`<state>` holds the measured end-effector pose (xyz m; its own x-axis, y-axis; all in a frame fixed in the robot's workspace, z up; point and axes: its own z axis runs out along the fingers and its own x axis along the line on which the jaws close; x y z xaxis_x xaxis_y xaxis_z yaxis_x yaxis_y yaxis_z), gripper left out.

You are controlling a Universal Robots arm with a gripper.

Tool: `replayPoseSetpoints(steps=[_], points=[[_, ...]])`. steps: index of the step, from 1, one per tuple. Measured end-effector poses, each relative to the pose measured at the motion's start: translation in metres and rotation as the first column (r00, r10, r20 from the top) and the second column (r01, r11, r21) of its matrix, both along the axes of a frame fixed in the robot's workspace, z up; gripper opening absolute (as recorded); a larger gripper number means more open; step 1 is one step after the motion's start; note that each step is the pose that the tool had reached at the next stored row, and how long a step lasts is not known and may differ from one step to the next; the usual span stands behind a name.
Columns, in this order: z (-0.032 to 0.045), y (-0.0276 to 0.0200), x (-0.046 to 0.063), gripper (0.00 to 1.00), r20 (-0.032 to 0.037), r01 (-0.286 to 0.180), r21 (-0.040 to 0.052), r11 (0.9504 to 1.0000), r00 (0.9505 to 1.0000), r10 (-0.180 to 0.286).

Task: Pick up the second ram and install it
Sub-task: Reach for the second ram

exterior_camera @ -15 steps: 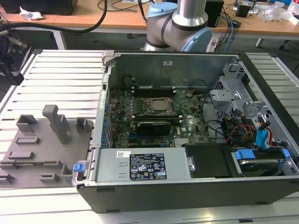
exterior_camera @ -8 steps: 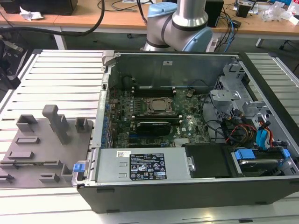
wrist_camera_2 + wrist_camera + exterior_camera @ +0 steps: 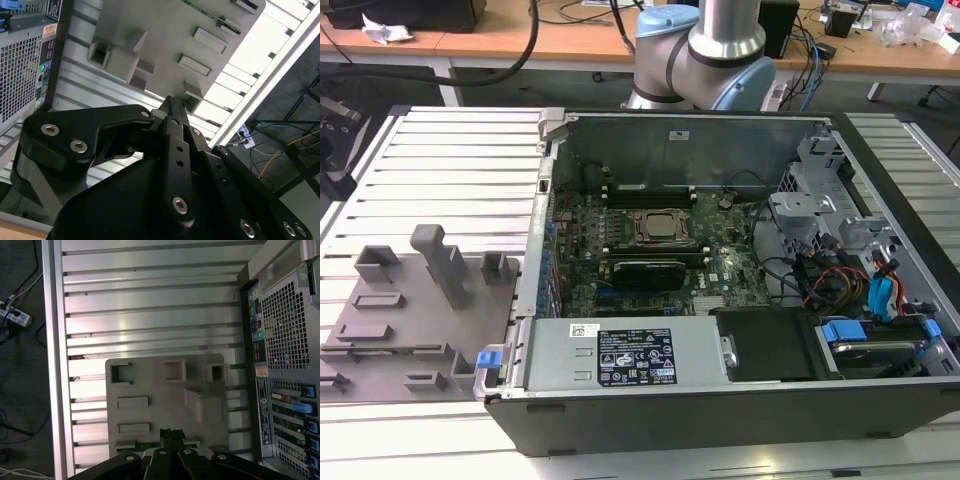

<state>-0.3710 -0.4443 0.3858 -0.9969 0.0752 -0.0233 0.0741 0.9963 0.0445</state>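
The exterior view takes in the open computer case, its motherboard and, at 9 o'clock from the case, the grey tray on the slatted metal table. The arm rises at 12 o'clock behind the case.

In the first wrist view the gripper points down from well above the tray, near one edge of it. Its black fingers are pressed together with nothing between them.

In the second wrist view the second ram is a thin green strip lying in a tray slot, well apart from the fingertips.

A black-and-white label sits on the grey box at the case's 6 o'clock side, and coloured stickers mark the case's rear. None of the print is readable.
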Motion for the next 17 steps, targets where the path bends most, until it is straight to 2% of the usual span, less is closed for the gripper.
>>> replayPoseSetpoints(steps=[2,4,7,11,14,17], points=[[-0.0001,-0.0019,0.000,0.11,0.0000,0.000,0.0000,1.0000,1.0000,0.000],[-0.0003,-0.0061,-0.001,0.11,0.0000,0.000,0.0000,1.0000,1.0000,0.000],[-0.0008,-0.0153,-0.003,0.11,0.0000,0.000,0.0000,1.0000,1.0000,0.000],[-0.0010,-0.0205,-0.003,0.11,0.0000,0.000,0.0000,1.0000,1.0000,0.000],[-0.0013,-0.0270,-0.004,0.11,0.0000,0.000,0.0000,1.0000,1.0000,0.000],[-0.0014,-0.0313,-0.004,0.11,0.0000,0.000,0.0000,1.0000,1.0000,0.000]])
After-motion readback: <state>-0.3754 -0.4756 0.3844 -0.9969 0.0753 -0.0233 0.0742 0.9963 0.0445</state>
